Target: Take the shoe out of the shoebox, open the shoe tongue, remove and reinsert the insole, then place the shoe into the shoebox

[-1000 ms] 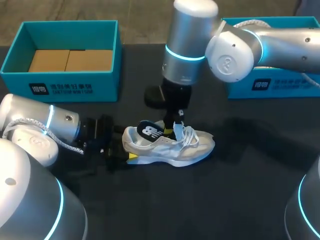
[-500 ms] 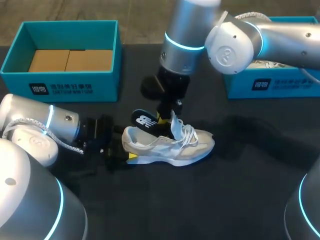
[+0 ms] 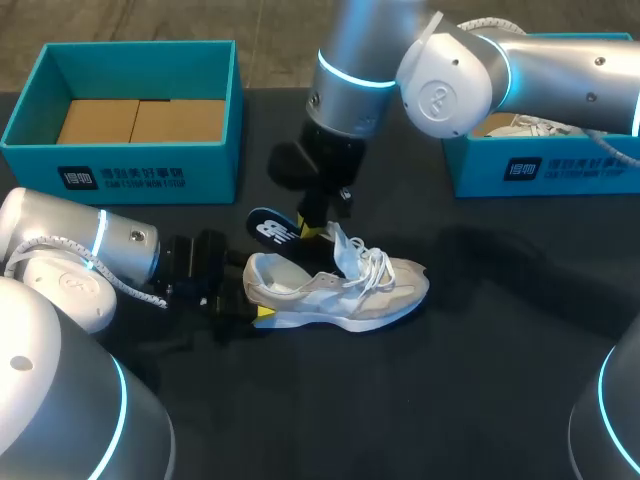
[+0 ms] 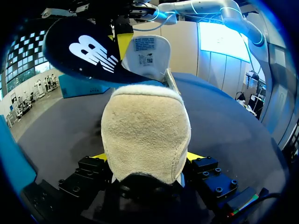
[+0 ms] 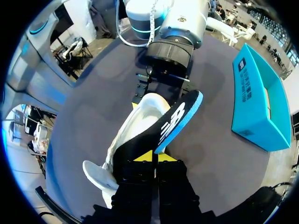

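Even overhead light falls on the dark desk (image 3: 500, 400). The shoe (image 3: 330, 295) casts a soft shadow beside the left fingers (image 3: 263, 313) and a fainter one on its far side from them. Highlights gleam on the right arm (image 3: 455, 95). Left wrist view: the insole (image 4: 88, 51) reads dark against brightness ahead of the fingers.

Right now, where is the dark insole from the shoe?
In the head view, the insole hangs pinched in the right pincer, just above the heel end of the shoe, near the table's middle.

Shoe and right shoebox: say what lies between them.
Only bare black table between the shoe and the right shoebox, as the head view shows.
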`<action>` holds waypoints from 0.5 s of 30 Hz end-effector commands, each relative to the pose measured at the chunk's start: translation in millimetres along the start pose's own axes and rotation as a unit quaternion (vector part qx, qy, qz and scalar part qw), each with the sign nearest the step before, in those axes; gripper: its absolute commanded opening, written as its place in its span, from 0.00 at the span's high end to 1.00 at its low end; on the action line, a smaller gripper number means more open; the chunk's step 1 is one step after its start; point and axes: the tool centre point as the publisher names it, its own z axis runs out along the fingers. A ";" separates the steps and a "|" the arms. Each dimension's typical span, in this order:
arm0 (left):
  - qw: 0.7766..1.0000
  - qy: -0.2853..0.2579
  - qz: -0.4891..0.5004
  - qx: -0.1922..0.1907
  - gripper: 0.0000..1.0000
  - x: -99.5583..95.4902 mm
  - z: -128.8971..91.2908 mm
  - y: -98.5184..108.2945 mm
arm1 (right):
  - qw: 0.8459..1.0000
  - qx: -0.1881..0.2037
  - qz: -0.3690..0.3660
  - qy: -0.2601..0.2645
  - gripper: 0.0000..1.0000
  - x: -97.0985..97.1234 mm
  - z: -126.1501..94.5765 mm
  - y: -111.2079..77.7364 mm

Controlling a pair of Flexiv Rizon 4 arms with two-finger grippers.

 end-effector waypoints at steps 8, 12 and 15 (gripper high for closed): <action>1.000 0.001 0.000 -0.001 1.00 -0.8 1.5 0.8 | 0.999 -0.033 0.001 0.041 0.00 0.0 -4.3 2.5; 1.000 0.001 0.000 -0.001 1.00 -0.8 1.5 0.8 | 0.996 -0.050 0.033 0.071 0.00 2.7 -4.9 -0.4; 1.000 0.001 0.000 -0.001 1.00 -0.8 1.5 0.8 | 0.996 -0.050 0.033 0.071 0.00 2.7 -4.9 -0.4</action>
